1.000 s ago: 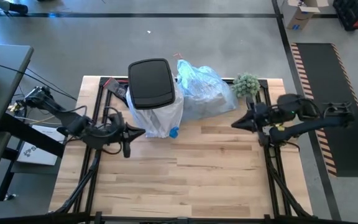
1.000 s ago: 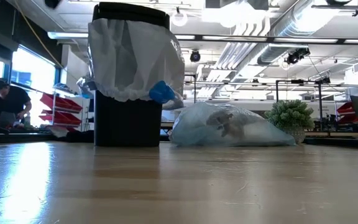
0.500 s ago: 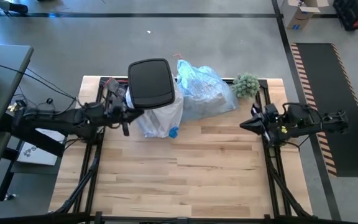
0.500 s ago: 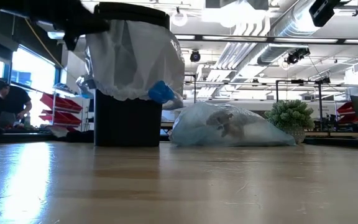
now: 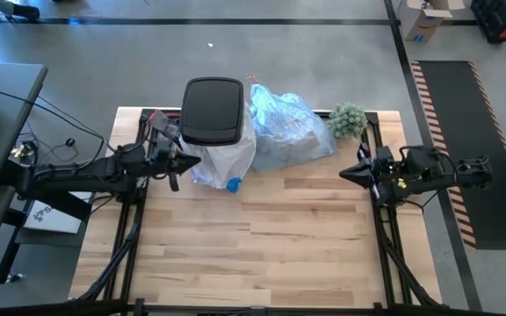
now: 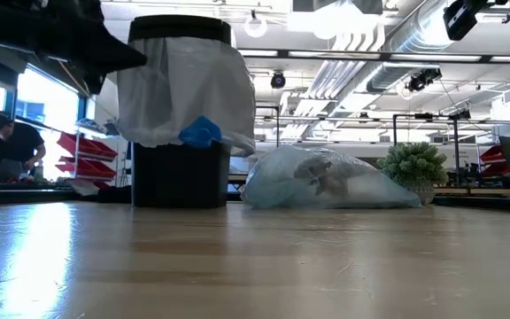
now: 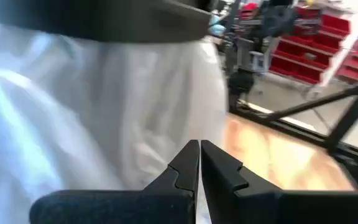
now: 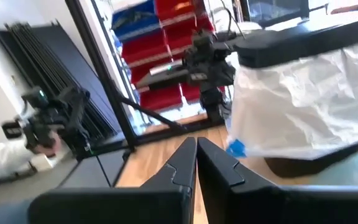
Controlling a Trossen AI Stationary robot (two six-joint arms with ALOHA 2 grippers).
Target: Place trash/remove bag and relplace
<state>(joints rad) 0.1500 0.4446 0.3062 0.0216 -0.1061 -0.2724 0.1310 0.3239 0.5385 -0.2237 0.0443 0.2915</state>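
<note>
A black bin with a closed lid stands at the table's far side. A white liner with a blue bit hangs over its rim. To its right the light-blue bag lies on the table against the bin, with brownish trash showing through it. My left gripper is shut and level at the bin's left side, its tips right at the liner. My right gripper is shut over the table's right edge, pointing toward the bin, and holds nothing. My left gripper comes level from the table's left with shut fingers, at the white liner's overhang on the bin's left side. I cannot tell whether the tips touch the plastic.
A small green plant stands at the far right, beside the bag. A red-and-black object lies behind the bin's left. The near half of the wooden table is bare. A person sits in the room beyond.
My left gripper has swung from in front of the bin toward the far left, ending at the bin's left side, still shut. The liner's skirt and its blue bit have shifted toward the left, and the lid has shifted a little. My right gripper has drawn back toward the right edge.
</note>
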